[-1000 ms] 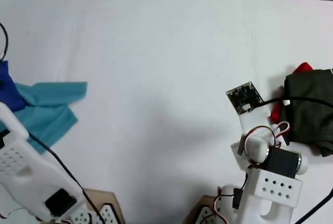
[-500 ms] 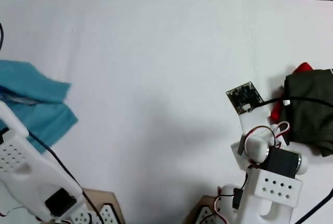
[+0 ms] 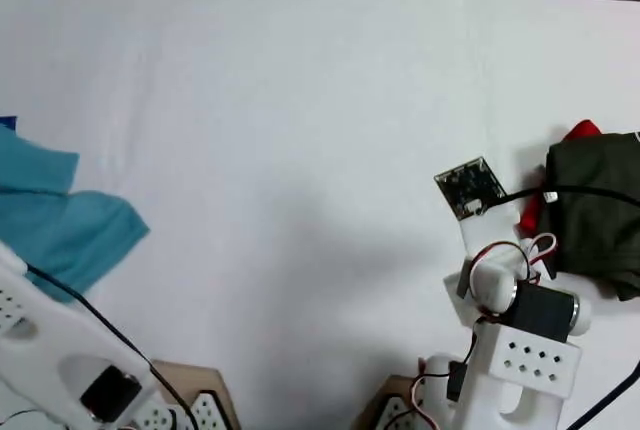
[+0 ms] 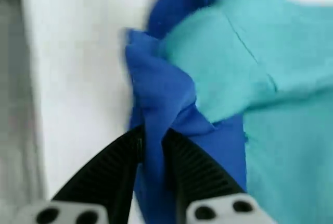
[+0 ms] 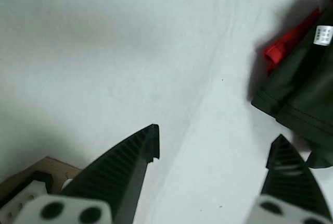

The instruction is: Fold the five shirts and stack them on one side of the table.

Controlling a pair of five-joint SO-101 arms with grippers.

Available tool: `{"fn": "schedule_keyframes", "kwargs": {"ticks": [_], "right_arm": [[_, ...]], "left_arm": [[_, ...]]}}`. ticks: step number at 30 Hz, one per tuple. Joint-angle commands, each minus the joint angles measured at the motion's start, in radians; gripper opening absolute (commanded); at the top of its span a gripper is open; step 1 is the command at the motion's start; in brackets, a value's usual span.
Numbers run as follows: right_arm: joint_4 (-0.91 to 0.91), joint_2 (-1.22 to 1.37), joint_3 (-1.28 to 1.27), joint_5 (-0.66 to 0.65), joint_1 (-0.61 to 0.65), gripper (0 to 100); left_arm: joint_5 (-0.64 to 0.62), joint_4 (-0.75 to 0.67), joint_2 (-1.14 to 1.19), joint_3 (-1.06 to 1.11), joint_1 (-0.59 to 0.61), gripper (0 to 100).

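Shirts lie at both ends of the white-covered table, and none of them shows whole. The teal shirt is crumpled at the left end and cut off by the edge of the high view, and the left arm covers its near corner. In the left wrist view the blue shirt lies partly under the teal one. A raised fold of it is pinched between the closed jaws of the left gripper; how far the blue cloth runs beneath cannot be told.

At the right end, the dark green shirt sits bunched and runs out of the frame. The red shirt peeks from under it as two small bits. A black cable crosses the dark cloth.

The right gripper hangs over bare table just beside that pile, jaws wide apart and holding nothing. The right arm stands between the pile and the table's middle. A white tag shows on the dark green shirt, its print too small to read.
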State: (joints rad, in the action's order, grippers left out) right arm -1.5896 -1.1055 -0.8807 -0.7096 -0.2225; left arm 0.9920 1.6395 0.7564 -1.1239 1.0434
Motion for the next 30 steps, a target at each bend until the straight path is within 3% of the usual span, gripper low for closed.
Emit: {"fn": "schedule_keyframes", "kwargs": {"ticks": [1, 7, 11, 20, 25, 29, 30], "right_arm": [[0.005, -0.007, 0.006, -0.005, -0.001, 33.7], [0.005, -0.007, 0.006, -0.005, 0.001, 33.7], [0.005, -0.007, 0.006, -0.005, 0.001, 33.7], [0.005, -0.007, 0.006, -0.005, 0.001, 33.7], [0.005, -0.007, 0.006, -0.005, 0.001, 33.7], [0.005, -0.007, 0.006, -0.005, 0.001, 33.7], [0.005, -0.007, 0.006, -0.005, 0.001, 33.7]], "left_arm": [[0.057, 0.1, 0.017, -0.004, 0.023, 3], [-0.005, 0.146, -0.066, -0.171, 0.021, 13], [0.002, 0.144, -0.138, -0.108, 0.002, 21], [0.002, 0.015, -0.137, 0.162, -0.02, 20], [0.002, -0.011, -0.143, 0.176, -0.017, 18], [-0.006, 0.009, -0.149, 0.108, -0.014, 1], [-0.006, 0.029, -0.149, 0.076, -0.014, 2]]}}
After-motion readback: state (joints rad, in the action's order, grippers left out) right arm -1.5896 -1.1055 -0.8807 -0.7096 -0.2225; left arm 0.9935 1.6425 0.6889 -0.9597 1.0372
